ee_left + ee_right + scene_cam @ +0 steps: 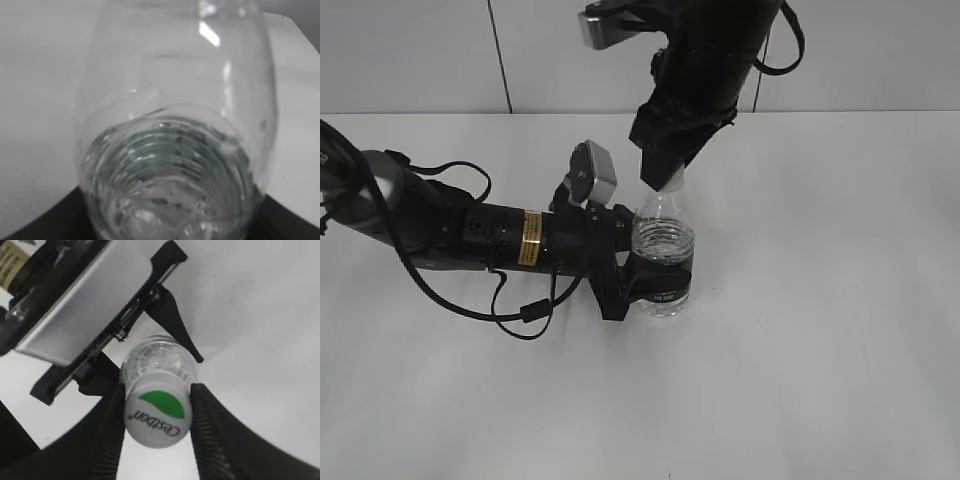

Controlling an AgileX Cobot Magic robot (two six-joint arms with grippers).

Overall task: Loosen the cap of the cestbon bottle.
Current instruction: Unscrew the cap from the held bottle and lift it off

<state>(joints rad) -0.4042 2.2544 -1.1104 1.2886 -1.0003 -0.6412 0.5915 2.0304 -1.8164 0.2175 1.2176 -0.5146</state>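
Observation:
The cestbon bottle [663, 240] stands upright on the white table, clear with a dark green label band low down. My left gripper [638, 275] is shut round its lower body; in the left wrist view the bottle [175, 165] fills the frame. My right gripper [665, 182] comes down from above onto the bottle's top. In the right wrist view the white cap [156, 412] with its green leaf patch sits between the two ribbed fingers [159, 415], which press on both its sides. The cap is partly hidden behind the right gripper in the exterior view.
The white table [820, 330] spreads all round the bottle. The left arm with its black cable [520, 315] lies across the table's left half. A white tiled wall [410, 55] runs along the back.

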